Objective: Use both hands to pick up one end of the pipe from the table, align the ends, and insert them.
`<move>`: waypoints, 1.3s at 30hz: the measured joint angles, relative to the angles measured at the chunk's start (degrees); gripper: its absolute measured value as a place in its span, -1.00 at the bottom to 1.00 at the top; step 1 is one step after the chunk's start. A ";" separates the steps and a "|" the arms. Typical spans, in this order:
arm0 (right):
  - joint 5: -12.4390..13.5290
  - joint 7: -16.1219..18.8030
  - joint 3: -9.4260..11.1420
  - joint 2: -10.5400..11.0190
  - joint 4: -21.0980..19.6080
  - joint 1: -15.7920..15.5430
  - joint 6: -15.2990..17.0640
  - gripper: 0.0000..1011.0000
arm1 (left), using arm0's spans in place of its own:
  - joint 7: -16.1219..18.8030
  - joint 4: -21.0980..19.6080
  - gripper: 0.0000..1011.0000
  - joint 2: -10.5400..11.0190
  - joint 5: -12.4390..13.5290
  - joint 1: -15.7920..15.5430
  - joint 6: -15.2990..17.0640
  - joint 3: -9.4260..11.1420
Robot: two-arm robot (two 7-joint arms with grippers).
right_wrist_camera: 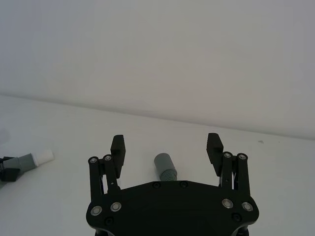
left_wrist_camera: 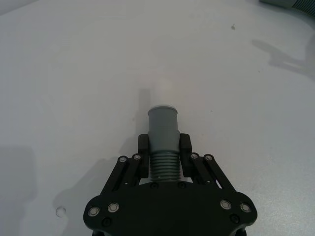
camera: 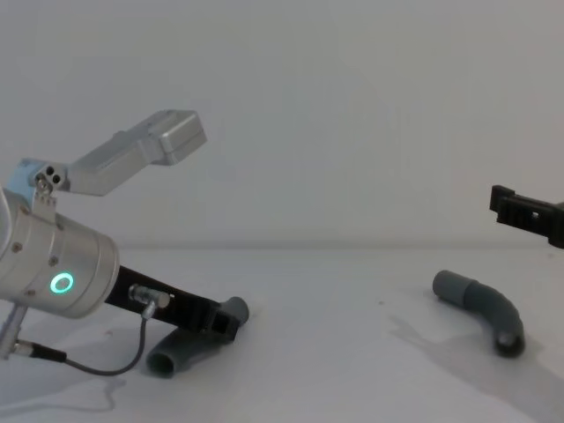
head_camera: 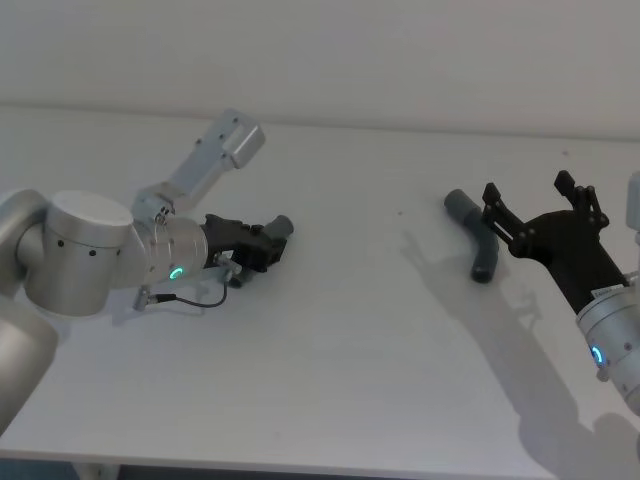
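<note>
The left end effector (head_camera: 268, 245), low over the left side of the tabletop (head_camera: 350, 350), is clamped on one ribbed grey pipe piece (head_camera: 283, 226). Its fingers (left_wrist_camera: 143, 143) pinch the ribs just behind the smooth cuff, so the cuff and its white stub (right_wrist_camera: 44, 156) stick out clear of the grip, pointing right towards the other arm, as a joint would require. From the chest view the tail of this piece (camera: 181, 351) hangs down to the tabletop or just above it; whether it touches cannot be told. On the right, the second pipe piece (head_camera: 478, 240) lies flat and free on the tabletop, its bend curving from a smooth grey cuff at the far end to a darker tip nearer the robot. The right end effector (head_camera: 535, 205) hangs above it and slightly to its right with the jaws spread wide and nothing between them. The right wrist view shows that piece (right_wrist_camera: 165, 166) lying in line with the gap between the fingers (right_wrist_camera: 117, 145), which looks like a line-up for a descent and grasp. That pick-up, the alignment of the two cuffs and the insertion are not yet done.
</note>
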 joint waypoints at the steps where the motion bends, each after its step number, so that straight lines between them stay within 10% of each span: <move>1: 0.00 0.00 0.00 0.00 0.00 0.00 0.00 0.99 | -0.01 0.01 -0.31 -0.01 0.01 -0.01 0.01 0.00; 11: -0.35 0.35 -0.23 0.22 -0.04 1.38 3.25 0.99 | -0.07 0.08 -0.31 -0.06 0.04 -0.05 0.02 0.00; 39: 1.09 -0.44 -1.53 -3.25 5.82 11.14 26.68 0.99 | -0.07 0.08 -0.31 -0.07 0.02 -0.05 0.01 0.00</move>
